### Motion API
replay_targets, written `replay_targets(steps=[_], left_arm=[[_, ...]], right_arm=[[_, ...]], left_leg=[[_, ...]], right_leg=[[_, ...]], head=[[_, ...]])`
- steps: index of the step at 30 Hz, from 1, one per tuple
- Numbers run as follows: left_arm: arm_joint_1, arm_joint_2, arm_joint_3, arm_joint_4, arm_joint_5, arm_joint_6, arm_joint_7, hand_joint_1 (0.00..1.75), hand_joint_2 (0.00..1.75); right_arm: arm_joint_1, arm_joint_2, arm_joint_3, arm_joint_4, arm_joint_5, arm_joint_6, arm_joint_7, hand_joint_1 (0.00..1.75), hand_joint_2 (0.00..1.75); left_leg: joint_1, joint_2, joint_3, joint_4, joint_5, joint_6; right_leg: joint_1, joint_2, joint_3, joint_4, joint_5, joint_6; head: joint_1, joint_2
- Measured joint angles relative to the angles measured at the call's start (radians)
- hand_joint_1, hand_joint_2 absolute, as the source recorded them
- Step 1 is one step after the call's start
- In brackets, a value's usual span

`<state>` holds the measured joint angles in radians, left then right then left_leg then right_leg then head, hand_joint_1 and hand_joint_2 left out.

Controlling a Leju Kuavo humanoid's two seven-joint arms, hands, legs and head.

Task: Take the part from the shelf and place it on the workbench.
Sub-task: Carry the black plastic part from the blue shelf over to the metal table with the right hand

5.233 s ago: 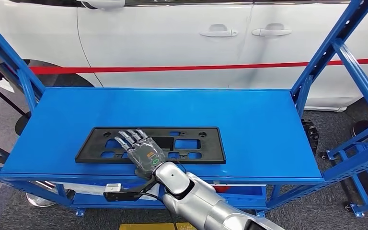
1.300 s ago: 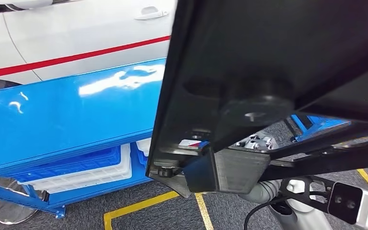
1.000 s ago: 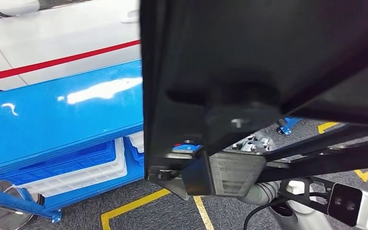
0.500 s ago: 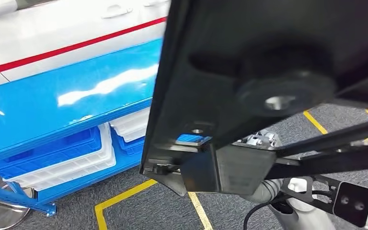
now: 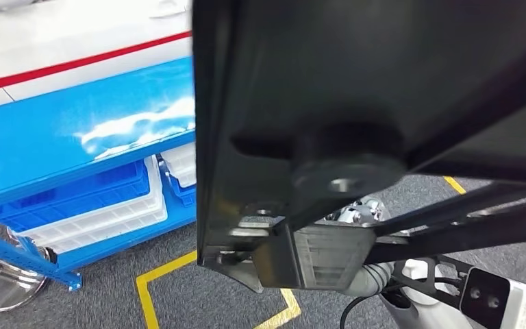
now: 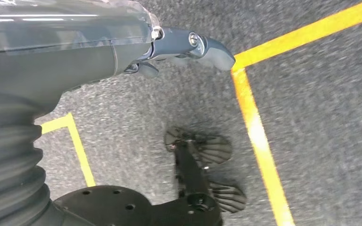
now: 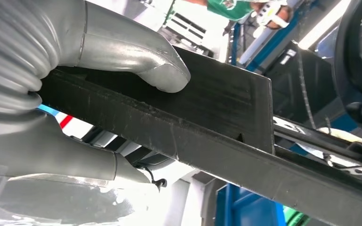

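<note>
I pinch the flat black plastic part [image 7: 217, 108] between right hand [image 7: 75, 94] thumb and fingers, raised for carrying; left hand [image 6: 169, 47] hangs, grip state unclear.

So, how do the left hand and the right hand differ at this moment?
The right hand grips the black part, its thumb pressed on the flat face; the left hand holds nothing. The right hand is raised, with the part close before the head camera; the left hand hangs over grey carpet. Both have grey ribbed covers.
</note>
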<state>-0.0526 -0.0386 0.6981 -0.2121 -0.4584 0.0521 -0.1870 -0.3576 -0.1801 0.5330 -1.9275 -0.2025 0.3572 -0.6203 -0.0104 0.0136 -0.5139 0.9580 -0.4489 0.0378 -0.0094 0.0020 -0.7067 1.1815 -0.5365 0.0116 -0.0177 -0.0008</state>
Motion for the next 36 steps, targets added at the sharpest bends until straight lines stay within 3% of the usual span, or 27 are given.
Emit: replay_targets(steps=[1,2,3,5,7,8,9,11,12,14,16,17,18,19,21,23,24,27,29,31,32,33,34,36], left_arm=[[0.0,0.0,0.0,0.0,-0.003,-0.003,0.001,0.0,1.75],[0.0,0.0,0.0,0.0,-0.005,-0.005,0.001,0.0,1.75],[0.0,0.0,0.0,0.0,-0.008,-0.006,0.002,0.0,1.75],[0.0,0.0,0.0,0.0,-0.011,-0.007,0.003,0.0,1.75],[0.001,0.002,0.0,0.0,-0.012,-0.008,0.003,0.0,1.75],[0.001,0.003,0.0,-0.001,-0.013,-0.007,0.003,0.0,1.75],[0.001,0.004,0.0,-0.001,-0.014,-0.007,0.002,0.0,1.75],[0.003,0.006,0.0,-0.001,-0.018,-0.006,0.002,0.0,1.75],[0.004,0.008,0.0,-0.001,-0.02,-0.006,0.002,0.0,1.75],[0.007,0.01,0.0,0.0,-0.024,-0.009,0.002,0.0,1.75],[0.007,0.011,0.0,0.0,-0.026,-0.012,0.002,0.0,1.75],[0.007,0.011,0.0,0.0,-0.027,-0.013,0.002,0.0,1.75],[0.007,0.012,0.0,0.0,-0.027,-0.013,0.004,0.0,1.75],[0.007,0.012,0.0,0.0,-0.027,-0.014,0.005,0.0,1.75],[0.006,0.015,0.0,-0.001,-0.027,-0.014,0.007,0.0,1.75],[0.004,0.018,0.0,-0.001,-0.027,-0.014,0.007,0.0,1.75],[0.002,0.019,0.0,-0.001,-0.028,-0.014,0.007,0.0,1.75],[0.0,0.02,0.0,-0.001,-0.028,-0.014,0.007,0.0,1.75],[0.0,0.02,0.0,-0.001,-0.028,-0.014,0.007,0.0,1.75],[0.0,0.02,0.0,-0.001,-0.028,-0.014,0.008,0.0,1.75],[0.001,0.02,0.0,-0.001,-0.028,-0.013,0.009,0.0,1.75],[0.001,0.02,0.001,-0.001,-0.028,-0.012,0.011,0.0,1.75],[0.001,0.02,0.001,-0.001,-0.028,-0.01,0.013,0.0,1.75],[0.002,0.019,0.003,-0.001,-0.027,-0.005,0.017,0.0,1.75]], right_arm=[[0.004,-0.005,-0.003,0.001,-0.003,0.0,0.0,1.68,1.75],[0.007,-0.01,-0.006,0.002,-0.007,0.001,-0.001,1.68,1.75],[0.01,-0.016,-0.01,0.003,-0.011,0.001,-0.002,1.68,1.75],[0.012,-0.026,-0.016,0.004,-0.017,0.002,-0.005,1.68,1.75],[0.011,-0.033,-0.02,0.004,-0.024,0.003,-0.01,1.68,1.75],[0.01,-0.037,-0.022,0.004,-0.028,0.003,-0.013,1.68,1.75],[0.009,-0.042,-0.023,0.004,-0.034,0.002,-0.015,1.68,1.75],[0.008,-0.055,-0.026,0.005,-0.048,0.0,-0.016,1.68,1.75],[0.006,-0.061,-0.027,0.005,-0.056,-0.002,-0.016,1.68,1.75],[0.001,-0.074,-0.03,0.005,-0.069,-0.01,-0.016,1.68,1.75],[-0.001,-0.088,-0.031,0.005,-0.08,-0.023,-0.015,1.68,1.75],[0.0,-0.096,-0.032,0.005,-0.083,-0.031,-0.014,1.68,1.75],[0.002,-0.104,-0.032,0.005,-0.085,-0.038,-0.014,1.68,1.75],[0.003,-0.111,-0.032,0.005,-0.085,-0.044,-0.014,1.68,1.75],[0.005,-0.121,-0.033,0.004,-0.086,-0.05,-0.015,1.68,1.75],[0.005,-0.128,-0.034,0.003,-0.086,-0.051,-0.016,1.68,1.75],[0.005,-0.131,-0.034,0.003,-0.086,-0.051,-0.016,1.68,1.75],[0.006,-0.139,-0.036,0.002,-0.085,-0.051,-0.016,1.68,1.75],[0.006,-0.144,-0.037,0.002,-0.086,-0.051,-0.016,1.68,1.75],[0.01,-0.148,-0.037,0.002,-0.084,-0.052,-0.016,1.68,1.75],[0.013,-0.15,-0.037,0.002,-0.083,-0.053,-0.016,1.68,1.75],[0.017,-0.152,-0.037,0.002,-0.082,-0.053,-0.016,1.68,1.75],[0.02,-0.153,-0.036,0.002,-0.081,-0.053,-0.016,1.68,1.75],[0.024,-0.154,-0.034,0.003,-0.075,-0.052,-0.017,1.68,1.75]], left_leg=[[0.0,0.002,-0.017,0.002,0.012,-0.001],[0.0,0.003,-0.034,0.005,0.023,-0.002],[0.001,0.004,-0.052,0.009,0.033,-0.005],[0.002,0.006,-0.087,0.024,0.05,-0.012],[0.0,0.006,-0.114,0.044,0.06,-0.021],[0.0,0.006,-0.121,0.051,0.065,-0.027],[0.0,0.006,-0.126,0.055,0.071,-0.032],[0.005,0.005,-0.133,0.059,0.079,-0.045],[0.008,0.003,-0.141,0.071,0.063,-0.05],[0.013,-0.003,-0.17,0.147,-0.017,-0.06],[0.014,-0.005,-0.203,0.273,-0.098,-0.065],[0.014,-0.005,-0.21,0.323,-0.109,-0.066],[0.014,-0.005,-0.204,0.343,-0.098,-0.065],[0.014,-0.005,-0.179,0.327,-0.074,-0.062],[0.012,-0.007,-0.086,0.204,-0.035,-0.051],[0.007,-0.009,-0.005,0.079,-0.039,-0.041],[0.004,-0.009,0.011,0.047,-0.048,-0.037],[0.006,-0.007,0.015,0.02,-0.039,-0.022],[0.01,-0.003,0.011,0.011,-0.024,-0.01],[0.008,-0.002,-0.002,0.012,-0.015,-0.005],[0.008,0.001,-0.008,0.014,-0.013,-0.005],[0.007,0.003,-0.013,0.018,-0.011,-0.005],[0.008,0.007,-0.017,0.022,-0.011,-0.006],[0.007,0.015,-0.022,0.033,-0.015,-0.011]], right_leg=[[-0.002,0.0,-0.011,0.063,-0.033,0.004],[-0.005,-0.001,-0.011,0.103,-0.033,0.007],[-0.008,-0.001,0.001,0.119,-0.013,0.01],[-0.015,-0.003,0.074,0.053,0.042,0.015],[-0.014,-0.004,0.173,-0.082,0.031,0.012],[-0.012,-0.004,0.203,-0.13,0.014,0.007],[-0.008,-0.003,0.216,-0.156,0.001,0.0],[-0.004,-0.005,0.206,-0.161,0.01,-0.019],[-0.004,-0.005,0.198,-0.162,0.019,-0.028],[-0.004,-0.007,0.175,-0.164,0.039,-0.044],[0.0,-0.006,0.15,-0.163,0.058,-0.049],[0.001,-0.005,0.137,-0.162,0.067,-0.048],[0.003,-0.005,0.126,-0.16,0.075,-0.048],[0.004,-0.005,0.115,-0.159,0.082,-0.047],[0.005,-0.004,0.101,-0.157,0.094,-0.042],[0.006,-0.005,0.095,-0.156,0.104,-0.033],[0.006,-0.005,0.093,-0.156,0.109,-0.028],[0.005,-0.005,0.086,-0.15,0.112,-0.01],[0.003,-0.004,0.058,-0.084,0.062,-0.002],[0.0,-0.003,0.005,0.045,-0.01,0.004],[-0.001,-0.003,-0.014,0.095,-0.029,0.007],[-0.003,-0.004,-0.017,0.113,-0.028,0.009],[-0.004,-0.006,-0.001,0.092,-0.009,0.01],[-0.003,-0.03,0.071,-0.032,0.047,0.007]], head=[[0.0,0.0],[0.0,0.0],[0.0,0.0],[0.0,0.0],[0.0,0.0],[0.0,0.0],[-0.001,0.0],[-0.001,0.0],[-0.001,0.0],[-0.002,0.0],[-0.003,0.0],[-0.003,0.0],[-0.003,0.0],[-0.003,0.0],[-0.003,0.0],[-0.003,0.0],[-0.002,0.0],[-0.002,0.0],[-0.001,0.0],[-0.001,0.0],[-0.001,0.0],[-0.001,0.0],[-0.001,0.0],[-0.001,0.0]])
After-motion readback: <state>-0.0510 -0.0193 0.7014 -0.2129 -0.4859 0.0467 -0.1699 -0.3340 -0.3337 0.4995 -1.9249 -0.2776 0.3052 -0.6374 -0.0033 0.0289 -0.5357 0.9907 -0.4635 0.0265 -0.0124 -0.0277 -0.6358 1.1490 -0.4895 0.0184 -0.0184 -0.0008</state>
